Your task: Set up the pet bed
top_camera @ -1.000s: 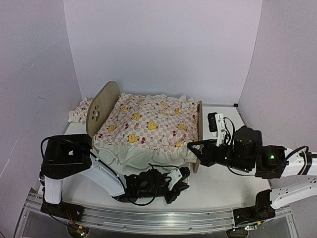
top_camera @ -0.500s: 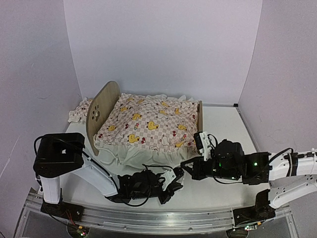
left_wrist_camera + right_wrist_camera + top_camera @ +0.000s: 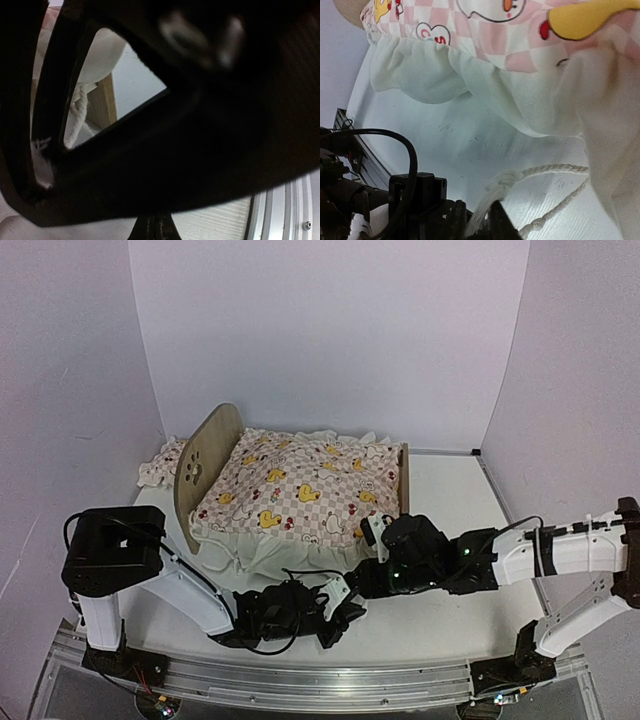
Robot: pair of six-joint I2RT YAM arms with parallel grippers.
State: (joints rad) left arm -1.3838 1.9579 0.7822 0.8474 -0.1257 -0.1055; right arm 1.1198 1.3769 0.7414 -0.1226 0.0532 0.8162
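Small letters sit among the prints on the pink checkered cover (image 3: 485, 35) at the top of the right wrist view, among them a C and an S. Top view: the pet bed (image 3: 188, 498), a light plywood frame, stands on the white table (image 3: 450, 490) at centre left of the frame. Its rounded headboard (image 3: 215, 435) with 1 paw-print cutout (image 3: 195, 468) rises at the left, and a low footboard (image 3: 403, 472) closes the right end. The cover, printed with yellow ducks, hides the base, and its cream ruffle (image 3: 290, 550) spills over the lower side. A small matching pillow (image 3: 160, 462) lies at the far left, behind the headboard. The 2 grippers meet just below the bed's lower right corner: the right gripper (image 3: 362, 578) at the ruffle's edge, the left gripper (image 3: 345, 610) just beneath it. The left gripper's fingers are together, the right gripper's slightly apart. Right wrist view: a knotted white cord (image 3: 540, 172) runs from the ruffle to the gripper's fingers. Left wrist view: dark parts fill the frame, and a gap shows a wooden post (image 3: 106, 100).
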